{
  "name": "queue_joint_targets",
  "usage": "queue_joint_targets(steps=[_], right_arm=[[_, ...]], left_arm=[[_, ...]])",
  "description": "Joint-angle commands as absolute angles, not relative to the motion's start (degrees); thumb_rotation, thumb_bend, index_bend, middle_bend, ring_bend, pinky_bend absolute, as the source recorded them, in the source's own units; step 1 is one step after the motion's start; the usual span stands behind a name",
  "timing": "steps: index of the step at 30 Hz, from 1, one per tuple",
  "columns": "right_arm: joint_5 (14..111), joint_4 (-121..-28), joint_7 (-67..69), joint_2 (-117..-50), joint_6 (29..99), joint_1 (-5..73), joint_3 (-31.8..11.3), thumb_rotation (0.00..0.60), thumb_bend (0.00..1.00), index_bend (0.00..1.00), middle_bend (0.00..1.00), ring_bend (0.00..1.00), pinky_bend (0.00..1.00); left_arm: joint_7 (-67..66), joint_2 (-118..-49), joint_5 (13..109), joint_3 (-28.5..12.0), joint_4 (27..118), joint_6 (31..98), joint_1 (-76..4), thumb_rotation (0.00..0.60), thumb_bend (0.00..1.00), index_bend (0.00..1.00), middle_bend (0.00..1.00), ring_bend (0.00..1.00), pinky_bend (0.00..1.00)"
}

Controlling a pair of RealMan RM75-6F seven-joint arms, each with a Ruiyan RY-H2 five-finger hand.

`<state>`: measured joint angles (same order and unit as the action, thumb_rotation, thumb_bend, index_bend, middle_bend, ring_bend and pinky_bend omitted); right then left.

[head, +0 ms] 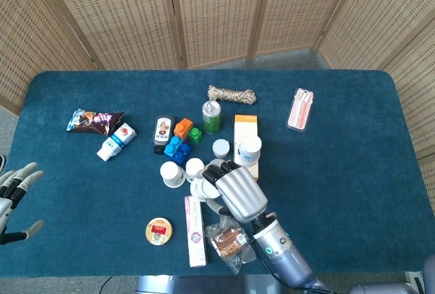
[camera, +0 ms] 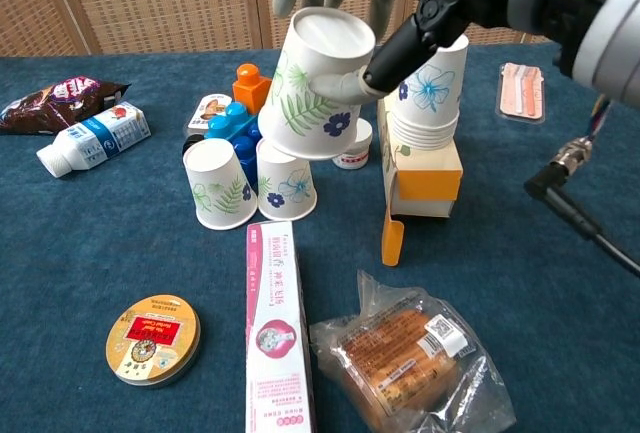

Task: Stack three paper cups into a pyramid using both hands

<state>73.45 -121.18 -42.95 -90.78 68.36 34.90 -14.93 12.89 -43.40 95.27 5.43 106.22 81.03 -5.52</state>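
Two upside-down paper cups, one with a leaf print [camera: 220, 183] [head: 172, 174] and one with a flower print [camera: 285, 177] [head: 195, 166], stand side by side on the blue table. My right hand [camera: 400, 13] [head: 238, 189] grips a third upside-down cup [camera: 310, 83] [head: 202, 187], tilted, in the air just above and slightly right of the pair. The held cup hides part of the flower cup's top. My left hand [head: 15, 199] hovers at the table's left edge, fingers spread, holding nothing.
A stack of spare cups [camera: 430, 93] sits on an orange-and-white box [camera: 425, 178] right of the pair. Toy blocks [camera: 235, 113] lie behind them, a pink toothpaste box [camera: 275, 323], a round tin [camera: 153, 338] and a snack bag [camera: 410, 358] in front.
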Motion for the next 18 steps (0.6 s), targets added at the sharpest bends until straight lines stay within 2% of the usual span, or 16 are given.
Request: queue_joint_targets(steps=[1, 18], right_arm=[[72.25, -120.5, -43.95, -91.6, 68.39, 35.87, -15.31, 0.6, 0.35, 0.34, 0.44, 0.29, 0.43], [61.91, -114.67, -53.59, -98.95, 69.01, 45.22, -19.59, 0.6, 0.35, 0.34, 0.44, 0.29, 0.43]], left_arm=[[13.26, -43.27, 95.19, 5.4, 106.15, 80.88, -5.62, 0.6, 0.31, 0.08, 0.0, 0.0, 0.0], [15.45, -42.75, 95.39, 5.38, 105.54, 81.05, -5.63, 0.6, 0.31, 0.07, 0.0, 0.0, 0.0]])
